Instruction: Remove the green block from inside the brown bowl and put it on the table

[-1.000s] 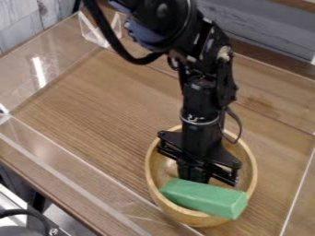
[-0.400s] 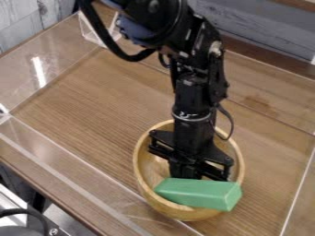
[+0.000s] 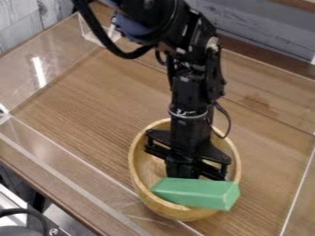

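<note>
Honestly, your gripper was clamped on the block, which sat low over the bowl's near rim. If you lifted it skewed, it could catch that rim and tip the bowl. The block looked plain matte green, long and flat.

Only 1 view: a fixed camera set above and off one corner of the table, looking down at a slant across the wood-grain top. It sits fairly near, so the arm is cut off at the top edge and the brown bowl lies low in frame. Clear acrylic walls run across the near left.
</note>
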You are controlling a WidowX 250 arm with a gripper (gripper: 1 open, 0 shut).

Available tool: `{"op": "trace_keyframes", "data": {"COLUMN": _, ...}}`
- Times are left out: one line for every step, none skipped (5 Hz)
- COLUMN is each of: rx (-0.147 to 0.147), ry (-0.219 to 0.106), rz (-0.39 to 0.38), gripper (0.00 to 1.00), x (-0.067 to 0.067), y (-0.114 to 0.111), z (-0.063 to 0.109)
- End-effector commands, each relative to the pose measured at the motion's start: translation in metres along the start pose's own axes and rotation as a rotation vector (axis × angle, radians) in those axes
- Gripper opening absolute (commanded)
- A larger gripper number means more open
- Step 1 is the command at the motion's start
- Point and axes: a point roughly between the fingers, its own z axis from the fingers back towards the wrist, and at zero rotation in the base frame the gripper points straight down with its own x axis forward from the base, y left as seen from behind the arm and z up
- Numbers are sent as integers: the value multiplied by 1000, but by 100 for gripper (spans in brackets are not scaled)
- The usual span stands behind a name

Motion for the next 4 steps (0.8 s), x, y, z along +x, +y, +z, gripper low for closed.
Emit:
{"op": "trace_keyframes", "data": {"rx": -16, "ry": -32, "rz": 0, "gripper": 0, "x": -1, "y": -1, "z": 15}}
{"op": "trace_keyframes", "data": {"rx": -20, "ry": -22, "rz": -1, "gripper": 0, "x": -2, "y": 0, "z": 18}}
{"op": "trace_keyframes", "data": {"rx": -24, "ry": -14, "rz": -2, "gripper": 0, "x": -3, "y": 0, "z": 21}}
{"op": "trace_keyframes", "data": {"rx": -29, "ry": -8, "rz": -3, "gripper": 0, "x": -4, "y": 1, "z": 25}}
